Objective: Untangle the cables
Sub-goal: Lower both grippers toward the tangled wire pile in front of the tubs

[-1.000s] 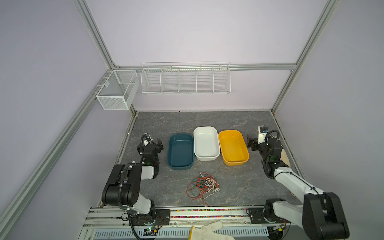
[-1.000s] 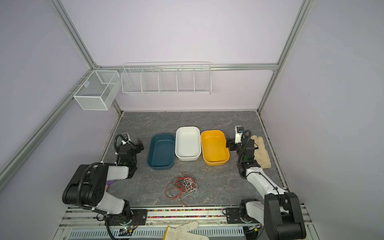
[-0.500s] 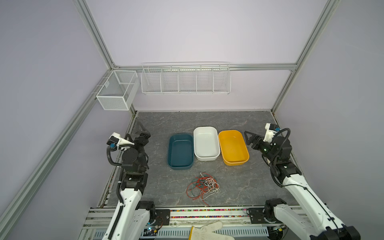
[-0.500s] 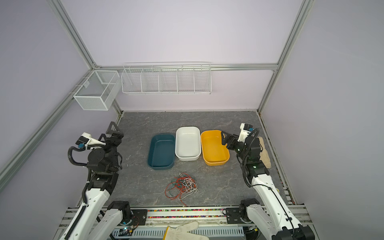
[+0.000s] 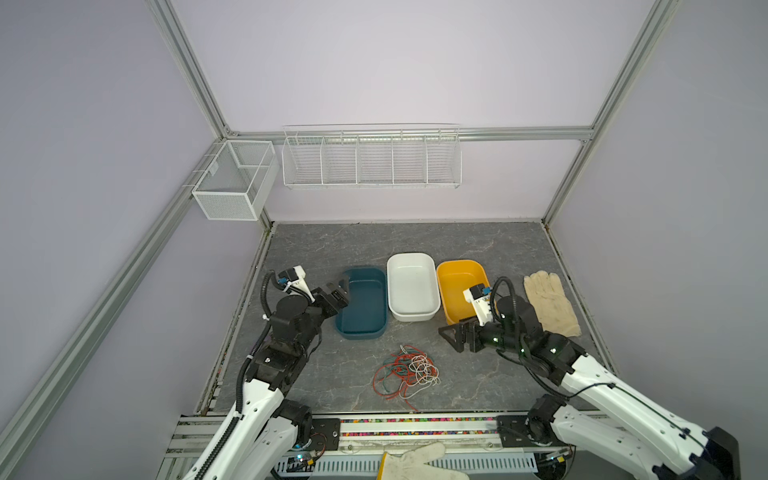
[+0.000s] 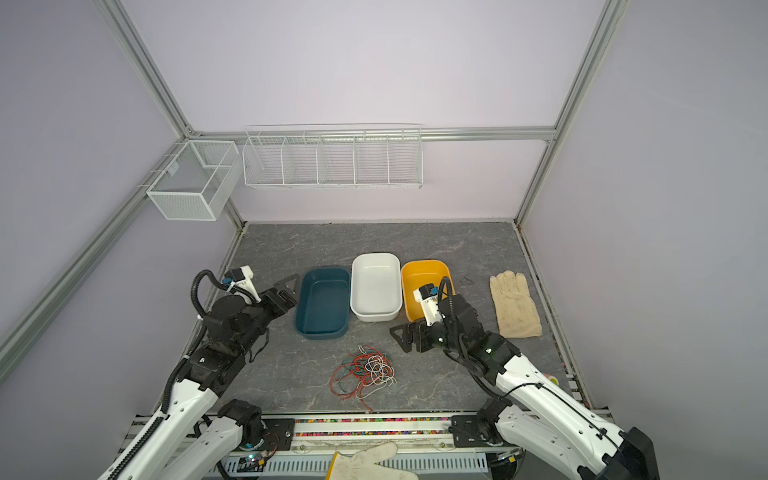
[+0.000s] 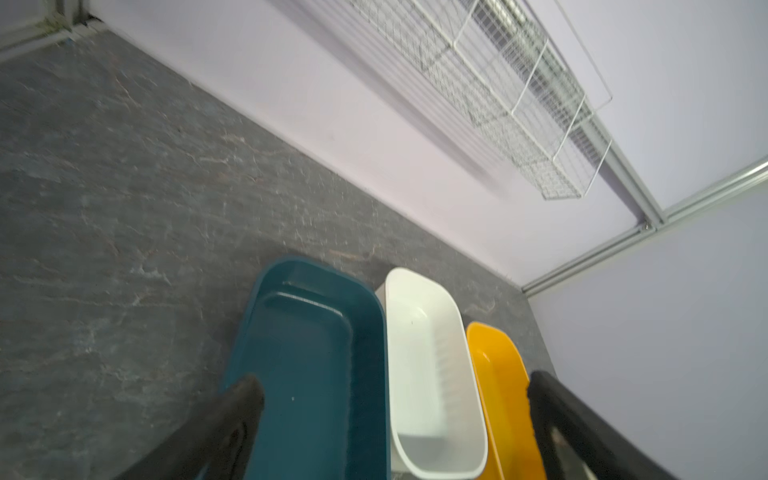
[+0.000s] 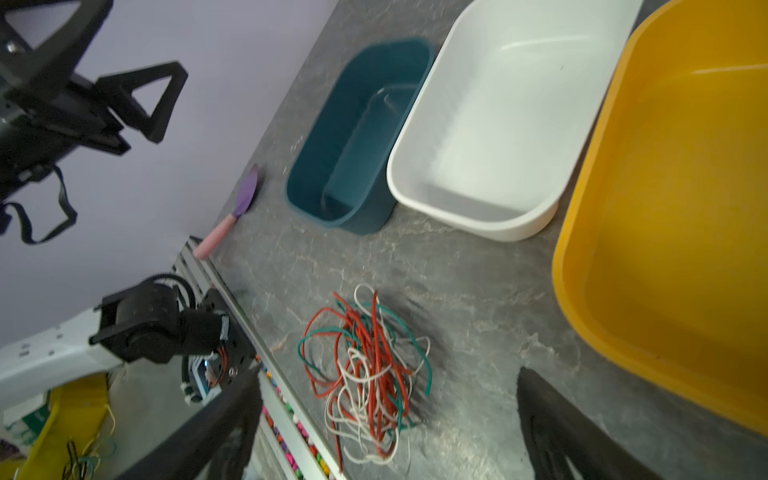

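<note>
The left gripper [image 5: 337, 292] is hanging with jaws apart and empty, the teal tray [image 5: 360, 332] just ahead of its tips and the cables [image 5: 405, 372] lying in one heap well behind and to its side. The right gripper [image 5: 454, 338] is also gaping, gripping nothing, with the heap just ahead of and below its tips. Judging by the tangle, it should be lowering onto one loose outer loop, not the knotted middle.

No writing can be read in any view. A tag [image 5: 214, 168] on the mesh basket [image 5: 224, 205] is too small to read.
</note>
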`<state>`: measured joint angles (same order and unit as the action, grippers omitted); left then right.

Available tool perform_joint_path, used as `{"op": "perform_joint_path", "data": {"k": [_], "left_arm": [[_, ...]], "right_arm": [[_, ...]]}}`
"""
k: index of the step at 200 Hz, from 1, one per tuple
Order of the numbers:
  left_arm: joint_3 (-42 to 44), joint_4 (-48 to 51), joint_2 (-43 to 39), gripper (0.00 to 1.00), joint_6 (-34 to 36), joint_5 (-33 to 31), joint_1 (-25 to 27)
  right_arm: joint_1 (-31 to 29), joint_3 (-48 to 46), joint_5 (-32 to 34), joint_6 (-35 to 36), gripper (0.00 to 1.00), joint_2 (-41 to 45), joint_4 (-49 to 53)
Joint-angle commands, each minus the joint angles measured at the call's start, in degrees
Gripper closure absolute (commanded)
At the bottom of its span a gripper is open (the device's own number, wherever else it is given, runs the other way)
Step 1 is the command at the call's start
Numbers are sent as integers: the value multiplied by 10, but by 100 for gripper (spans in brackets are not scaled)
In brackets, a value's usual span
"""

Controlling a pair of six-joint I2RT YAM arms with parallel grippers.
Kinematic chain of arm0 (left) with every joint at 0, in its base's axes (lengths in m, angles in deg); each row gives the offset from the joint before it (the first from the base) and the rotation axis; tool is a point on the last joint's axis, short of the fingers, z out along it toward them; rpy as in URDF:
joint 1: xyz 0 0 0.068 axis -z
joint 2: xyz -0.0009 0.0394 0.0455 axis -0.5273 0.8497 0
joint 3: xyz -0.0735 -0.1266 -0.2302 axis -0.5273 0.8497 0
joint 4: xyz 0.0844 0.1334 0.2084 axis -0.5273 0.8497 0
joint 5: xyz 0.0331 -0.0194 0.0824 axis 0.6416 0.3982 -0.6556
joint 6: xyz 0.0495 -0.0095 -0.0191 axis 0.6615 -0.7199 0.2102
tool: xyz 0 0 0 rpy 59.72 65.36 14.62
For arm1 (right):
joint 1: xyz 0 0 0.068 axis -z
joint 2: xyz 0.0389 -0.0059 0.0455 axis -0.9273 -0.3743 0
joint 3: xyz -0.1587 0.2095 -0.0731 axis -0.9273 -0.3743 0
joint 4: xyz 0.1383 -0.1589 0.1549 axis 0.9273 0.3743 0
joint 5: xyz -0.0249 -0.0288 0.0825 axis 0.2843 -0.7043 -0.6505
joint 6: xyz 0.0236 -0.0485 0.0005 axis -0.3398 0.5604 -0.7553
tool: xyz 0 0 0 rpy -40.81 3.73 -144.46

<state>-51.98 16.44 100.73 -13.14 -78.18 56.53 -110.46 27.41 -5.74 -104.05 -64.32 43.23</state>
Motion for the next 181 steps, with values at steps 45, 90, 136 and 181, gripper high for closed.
{"op": "perform_joint_path", "data": {"k": [45,90,136,181], "left_arm": [[27,104,68,1,-26,-148,198],[49,90,125,1,-74,-118,249],[97,43,144,7,-133,-53,271],[129,4,139,8,-155,-27,300]], "right_arm": [[-125,-81,63,-29,31,-7,-10],[-166,-82,87,-34,43,-65,-44],[-196,-74,96,-40,58,-131,-87],[-215,-66,116,-40,69,-176,-114]]}}
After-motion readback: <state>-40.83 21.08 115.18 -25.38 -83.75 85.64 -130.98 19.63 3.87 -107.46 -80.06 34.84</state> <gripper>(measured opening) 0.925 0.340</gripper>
